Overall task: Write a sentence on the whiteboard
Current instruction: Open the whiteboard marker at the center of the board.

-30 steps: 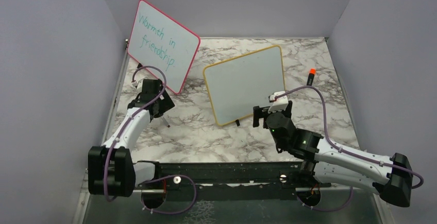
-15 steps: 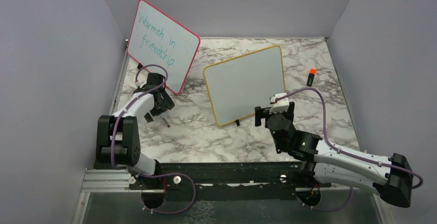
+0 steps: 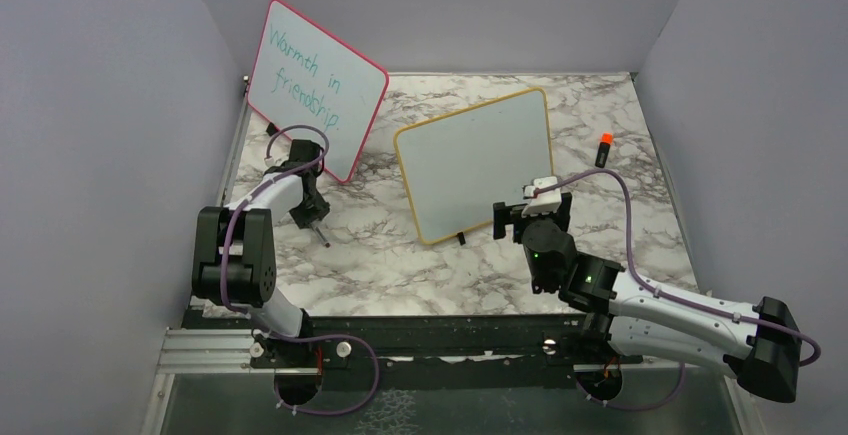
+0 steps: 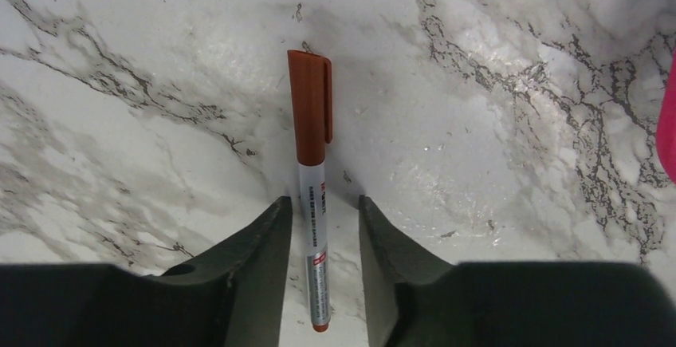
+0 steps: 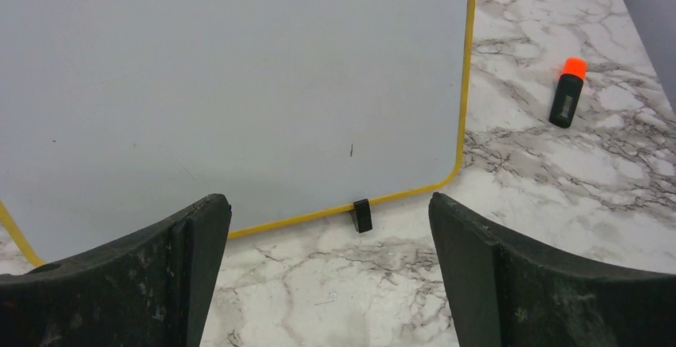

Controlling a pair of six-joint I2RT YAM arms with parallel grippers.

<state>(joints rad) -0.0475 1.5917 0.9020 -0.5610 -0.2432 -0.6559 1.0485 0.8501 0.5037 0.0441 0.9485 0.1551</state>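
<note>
Stage: early, as I judge it; no writing has begun and the pen is not yet lifted.
Whiteboard (image 3: 475, 165): yellow-framed, propped up on the marble surface (image 3: 380, 265). Its face is blank apart from a tiny dark speck or two.
Sentence: none of it is on the whiteboard.
Marker (image 4: 309, 116): it has a brown-red cap and a white barrel. It lies flat on the surface, well to the left of the whiteboard, with the cap on.
Left claw (image 4: 322, 203): low over the surface, well left of the whiteboard. Its fingers are drawn in narrowly on either side of the marker's barrel, with a sliver of marble showing beside the barrel. I see no pinch yet.
Right claw (image 5: 327, 199): spread wide and holding nothing, just in front of the whiteboard's lower right corner and facing it.
Done: the left claw is lined up astride the marker.
Left, as I judge it: grip the marker, remove the cap, carry it to the whiteboard and write every word.
Boards: two, the whiteboard and a pink-framed board (image 3: 355, 130) to its left and further back, which bears teal writing (image 3: 308, 83).
Long markers: one.
Short black stub with an orange tip (image 3: 604, 149): one, to the right of the whiteboard. I cannot tell what it is.
Claws: two.
Whiteboard feet in view: one black foot (image 5: 362, 215) under the lower edge.
</note>
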